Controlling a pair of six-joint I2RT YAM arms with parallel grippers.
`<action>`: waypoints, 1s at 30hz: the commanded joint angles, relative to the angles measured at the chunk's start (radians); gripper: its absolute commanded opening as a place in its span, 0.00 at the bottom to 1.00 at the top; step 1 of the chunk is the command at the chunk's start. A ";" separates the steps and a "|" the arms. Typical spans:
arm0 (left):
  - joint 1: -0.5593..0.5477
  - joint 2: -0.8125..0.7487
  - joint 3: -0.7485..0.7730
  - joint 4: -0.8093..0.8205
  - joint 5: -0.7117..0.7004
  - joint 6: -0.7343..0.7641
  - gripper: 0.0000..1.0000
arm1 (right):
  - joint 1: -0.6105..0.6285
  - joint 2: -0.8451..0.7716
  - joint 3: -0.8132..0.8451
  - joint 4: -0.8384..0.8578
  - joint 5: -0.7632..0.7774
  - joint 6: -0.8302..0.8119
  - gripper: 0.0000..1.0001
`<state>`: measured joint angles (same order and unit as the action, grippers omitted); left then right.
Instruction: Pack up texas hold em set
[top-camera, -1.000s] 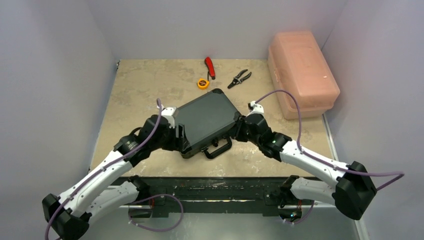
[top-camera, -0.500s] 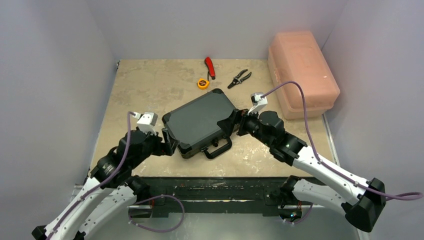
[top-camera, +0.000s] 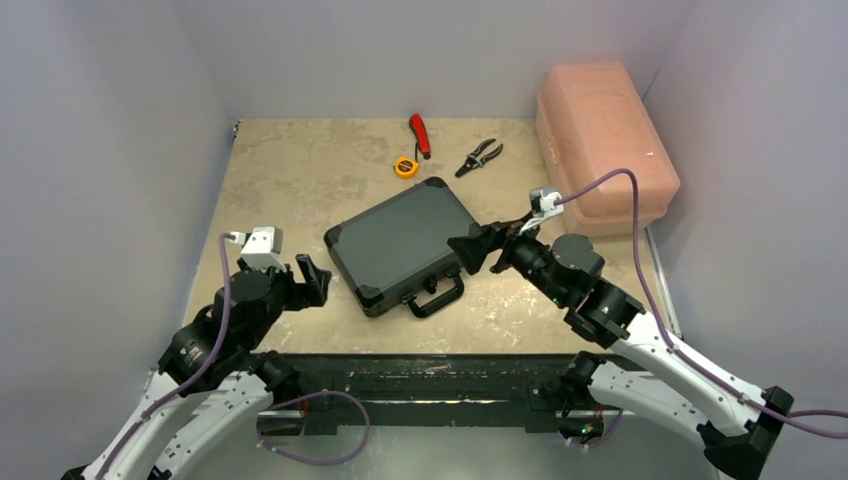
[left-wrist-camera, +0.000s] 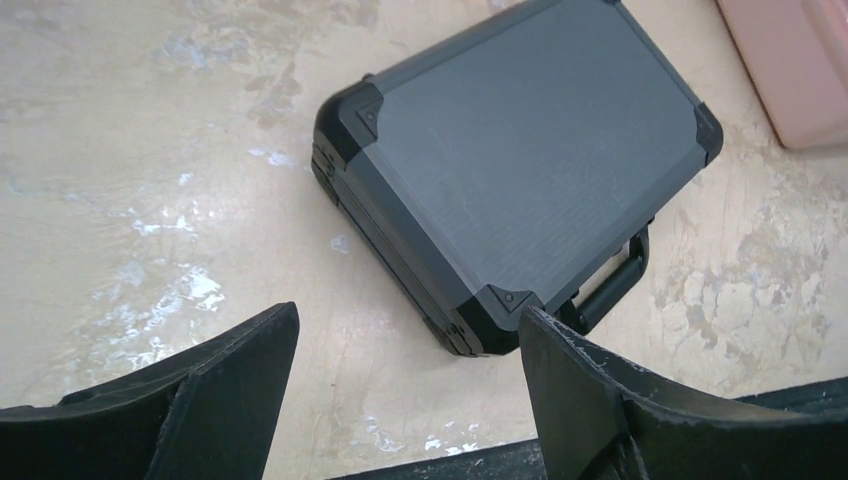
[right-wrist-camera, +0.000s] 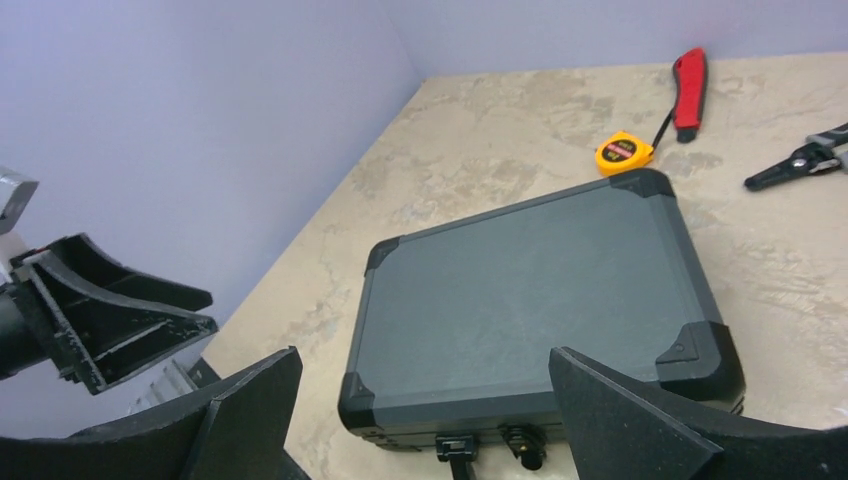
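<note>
The texas hold em set shows only as a small black briefcase (top-camera: 400, 243), lid shut, lying flat and skewed in the middle of the table with its handle (top-camera: 436, 296) toward the near edge. My left gripper (top-camera: 312, 278) hovers open a short way to the case's left, touching nothing. In the left wrist view the case (left-wrist-camera: 520, 170) lies ahead of the open left gripper (left-wrist-camera: 408, 330). My right gripper (top-camera: 470, 250) hangs open just off the case's right corner. From the right wrist the case (right-wrist-camera: 530, 290) fills the space beyond the open right gripper (right-wrist-camera: 425, 375).
A large pink plastic box (top-camera: 605, 145) stands at the back right. Behind the case lie a red-handled tool (top-camera: 420, 133), a yellow tape measure (top-camera: 405, 167) and pliers (top-camera: 480, 157). Walls enclose the table on three sides.
Both grippers have drawn back from the sides of the case, the left toward the near left, the right upward. The right jaws have opened wide. The case stays put.
</note>
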<state>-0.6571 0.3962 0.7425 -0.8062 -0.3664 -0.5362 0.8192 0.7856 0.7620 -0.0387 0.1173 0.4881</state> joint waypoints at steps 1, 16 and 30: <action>-0.004 0.006 0.105 -0.058 -0.098 0.065 0.81 | 0.005 -0.064 -0.025 -0.005 0.094 0.001 0.99; -0.003 -0.041 0.124 -0.138 -0.178 0.151 0.80 | 0.005 -0.357 -0.171 -0.129 0.290 0.093 0.99; -0.004 -0.104 0.112 -0.139 -0.238 0.156 0.80 | 0.005 -0.375 -0.173 -0.164 0.299 0.148 0.99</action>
<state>-0.6571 0.2993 0.8402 -0.9531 -0.5728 -0.4000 0.8192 0.4000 0.5678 -0.2165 0.3855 0.6167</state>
